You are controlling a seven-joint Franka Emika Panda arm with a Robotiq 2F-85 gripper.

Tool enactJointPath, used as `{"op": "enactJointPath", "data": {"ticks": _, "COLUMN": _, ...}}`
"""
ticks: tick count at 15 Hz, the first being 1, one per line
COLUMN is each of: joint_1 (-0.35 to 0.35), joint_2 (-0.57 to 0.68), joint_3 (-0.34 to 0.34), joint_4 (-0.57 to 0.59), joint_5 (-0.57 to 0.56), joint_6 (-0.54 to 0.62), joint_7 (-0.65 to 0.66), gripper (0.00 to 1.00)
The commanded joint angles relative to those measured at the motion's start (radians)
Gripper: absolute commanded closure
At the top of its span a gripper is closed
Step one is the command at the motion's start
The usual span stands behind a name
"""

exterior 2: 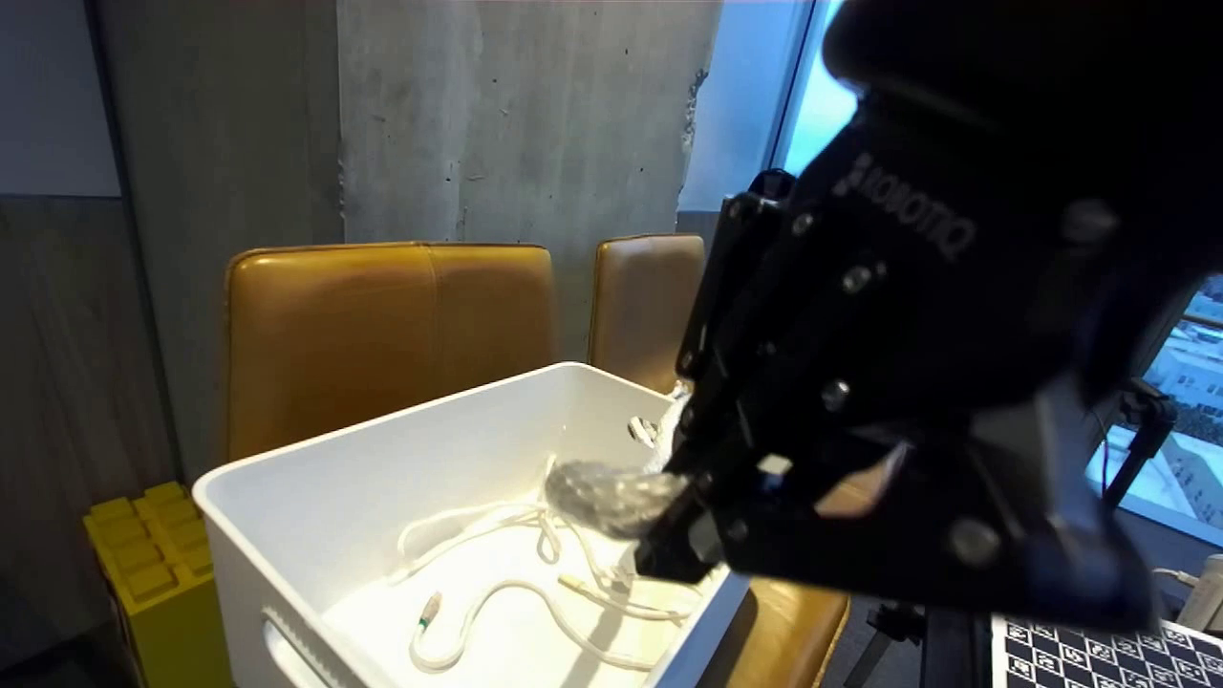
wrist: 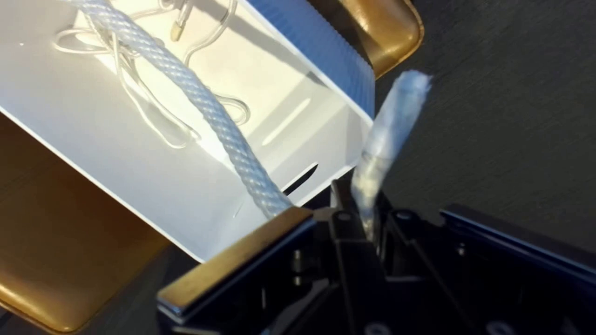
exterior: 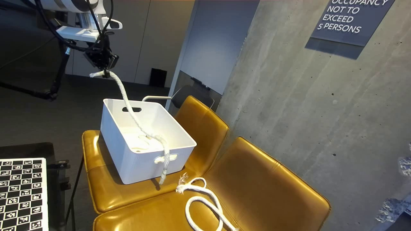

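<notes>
Wrist view: gripper (wrist: 362,211), lower centre, grips a white rope (wrist: 219,123) near one end; the remainder runs upper left across a white bin (wrist: 70,116). In an exterior view, the rope's far end (exterior: 163,175) hangs outside the bin, left of centre. Judged step in hand: suspending the rope; next move likely calls for firm hold and clearance from the bin.

sign (exterior: 348,27) cropped, checkerboard (exterior: 22,194) cropped; rope end (exterior 2: 611,497) blurred
</notes>
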Motion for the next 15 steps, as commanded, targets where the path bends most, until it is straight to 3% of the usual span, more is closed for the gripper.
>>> {"op": "enactJointPath", "data": {"ticks": 1, "joint_1": -0.053, "joint_2": 0.057, "joint_3": -0.035, "joint_4": 0.143, "joint_5": -0.022, "joint_6": -0.045, "joint_7": -0.014, "gripper": 0.98}}
{"op": "enactJointPath", "data": {"ticks": 7, "joint_1": -0.095, "joint_2": 0.141, "joint_3": -0.077, "joint_4": 0.402, "joint_5": 0.011, "joint_6": -0.122, "joint_7": -0.037, "gripper": 0.98}}
{"op": "enactJointPath", "data": {"ticks": 15, "joint_1": -0.029, "joint_2": 0.156, "joint_3": -0.05, "joint_4": 0.709, "joint_5": 0.005, "joint_6": -0.279, "joint_7": -0.025, "gripper": 0.98}}
